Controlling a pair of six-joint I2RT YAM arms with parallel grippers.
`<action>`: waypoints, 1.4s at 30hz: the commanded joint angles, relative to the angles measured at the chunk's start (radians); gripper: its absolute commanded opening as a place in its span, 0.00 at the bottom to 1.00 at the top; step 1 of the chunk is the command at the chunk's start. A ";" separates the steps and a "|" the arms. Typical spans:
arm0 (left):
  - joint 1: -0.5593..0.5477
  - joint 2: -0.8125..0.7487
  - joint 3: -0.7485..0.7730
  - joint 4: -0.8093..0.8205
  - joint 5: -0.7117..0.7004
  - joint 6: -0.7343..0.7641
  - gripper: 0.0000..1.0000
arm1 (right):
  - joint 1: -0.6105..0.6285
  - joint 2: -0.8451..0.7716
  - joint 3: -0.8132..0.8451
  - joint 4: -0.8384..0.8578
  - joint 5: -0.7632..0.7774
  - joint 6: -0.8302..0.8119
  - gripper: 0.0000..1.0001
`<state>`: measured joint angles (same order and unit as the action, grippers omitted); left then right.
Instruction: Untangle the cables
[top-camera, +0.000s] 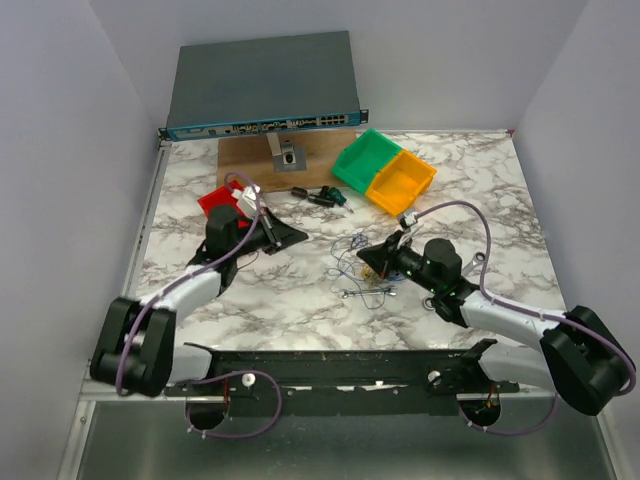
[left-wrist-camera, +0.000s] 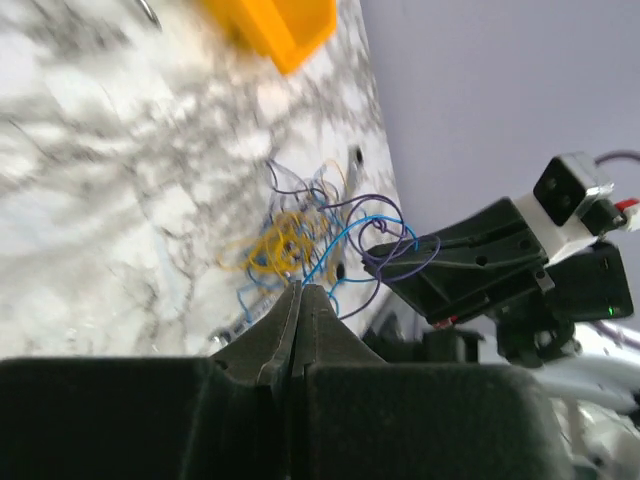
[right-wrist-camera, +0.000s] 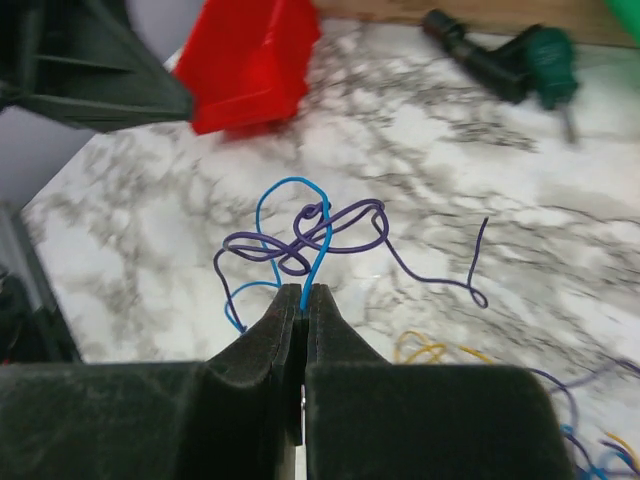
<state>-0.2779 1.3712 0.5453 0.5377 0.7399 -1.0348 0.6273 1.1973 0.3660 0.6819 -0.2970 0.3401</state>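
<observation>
The cables (top-camera: 356, 268) lie as a small blue, yellow and purple tangle on the marble table (top-camera: 260, 290), between the two arms. My right gripper (right-wrist-camera: 305, 290) is shut on a blue cable (right-wrist-camera: 318, 240), which loops up through a purple strand (right-wrist-camera: 350, 215) lifted off the table. In the top view the right gripper (top-camera: 365, 257) sits at the tangle's right edge. My left gripper (left-wrist-camera: 300, 288) is shut. A blue strand (left-wrist-camera: 335, 245) lines up with its tips, but I cannot tell whether it is pinched. The left gripper (top-camera: 303, 237) sits left of the tangle. Yellow strands (left-wrist-camera: 275, 245) stay on the table.
A red bin (top-camera: 215, 197) stands behind the left arm. Green (top-camera: 365, 160) and orange (top-camera: 400, 182) bins stand at the back right. A black-and-green tool (top-camera: 320, 196) lies mid-table, and a wrench (top-camera: 370, 293) lies beside the tangle. A network switch (top-camera: 262, 85) and a wooden board (top-camera: 250, 155) are at the back.
</observation>
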 joint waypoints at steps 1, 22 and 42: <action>0.036 -0.264 -0.032 -0.218 -0.328 0.176 0.00 | 0.005 -0.082 -0.042 -0.069 0.329 0.040 0.01; -0.351 -0.207 0.121 -0.343 -0.334 0.551 0.63 | 0.004 0.036 -0.001 0.005 0.058 0.039 0.01; -0.515 0.150 0.425 -0.614 -0.560 0.642 0.31 | 0.005 -0.003 -0.030 0.045 0.015 0.040 0.01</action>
<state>-0.7856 1.4879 0.9321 -0.0078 0.2646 -0.4072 0.6270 1.2224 0.3408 0.6823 -0.2596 0.3687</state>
